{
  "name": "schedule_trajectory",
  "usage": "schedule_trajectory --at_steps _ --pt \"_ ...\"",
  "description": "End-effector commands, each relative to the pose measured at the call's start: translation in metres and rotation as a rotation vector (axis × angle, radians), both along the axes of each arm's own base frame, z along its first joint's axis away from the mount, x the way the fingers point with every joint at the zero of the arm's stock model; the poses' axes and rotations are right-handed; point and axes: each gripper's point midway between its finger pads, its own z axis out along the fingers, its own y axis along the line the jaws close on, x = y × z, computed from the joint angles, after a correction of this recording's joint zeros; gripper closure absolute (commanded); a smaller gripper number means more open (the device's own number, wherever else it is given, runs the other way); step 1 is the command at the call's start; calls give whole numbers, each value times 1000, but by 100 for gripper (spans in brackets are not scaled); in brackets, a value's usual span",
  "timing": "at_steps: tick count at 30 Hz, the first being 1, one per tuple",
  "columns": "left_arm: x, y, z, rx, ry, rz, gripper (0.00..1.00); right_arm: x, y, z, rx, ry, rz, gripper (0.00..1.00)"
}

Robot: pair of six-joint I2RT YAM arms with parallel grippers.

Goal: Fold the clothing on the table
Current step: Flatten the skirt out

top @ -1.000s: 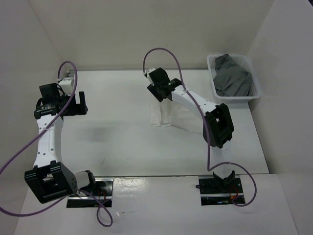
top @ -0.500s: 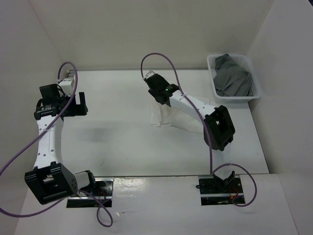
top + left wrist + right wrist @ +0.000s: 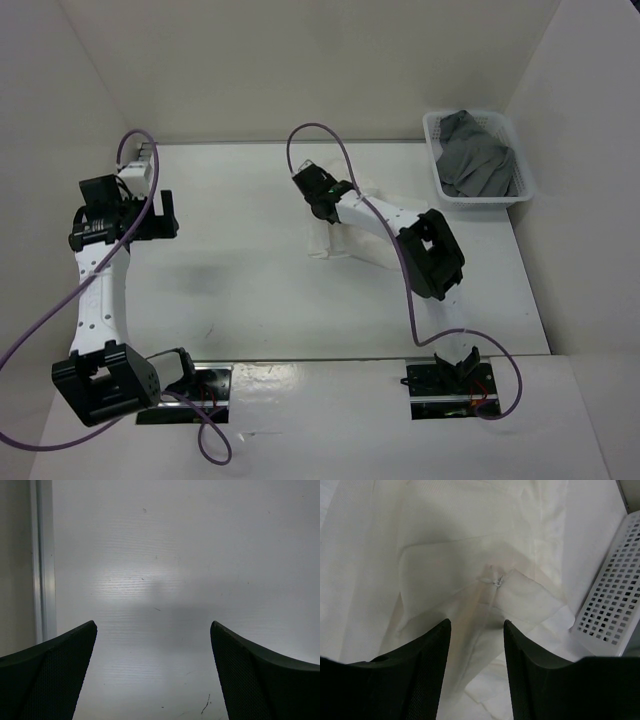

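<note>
**Right gripper closing in over the clothing; no fold made yet.**
Top view: the right gripper (image 3: 325, 210) has dropped lower onto the clothing (image 3: 326, 246), which lies mid-table (image 3: 230, 270). Its long axis runs left-to-right, and its flared end is hidden. Left wrist: the left gripper (image 3: 152, 630) is spread wide over bare table. Right wrist: the jaws, narrower than before, straddle a raised crease, apparently not yet pinching it.

Our left arm (image 3: 95, 300) rises toward 12 o'clock, and the left gripper (image 3: 165, 215) points to 3 o'clock with jaws spread wide. Our right arm (image 3: 375, 212) bends toward 10 o'clock, its right gripper (image 3: 476, 622) angled down, fingers (image 3: 422, 675) narrowly apart
</note>
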Motion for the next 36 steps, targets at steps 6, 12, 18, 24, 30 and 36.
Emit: schedule_trajectory --at_steps 6,12,18,24,30,36 --pt "-5 2 6 16 -26 12 0 13 -1 -12 -14 -46 -59 54" --pt "-7 1 5 16 -26 12 0 22 -19 -10 -30 -69 -119 69" --pt "-7 -1 5 9 -29 4 0 33 -29 48 48 -155 -157 100" --pt "6 -9 -1 -31 -2 -72 1 40 -60 123 284 -166 -144 100" --pt "50 -40 1 -88 36 -231 5 36 -108 112 417 -69 -154 100" --pt "98 -135 -16 -59 117 -500 4 14 -120 79 448 41 -116 100"
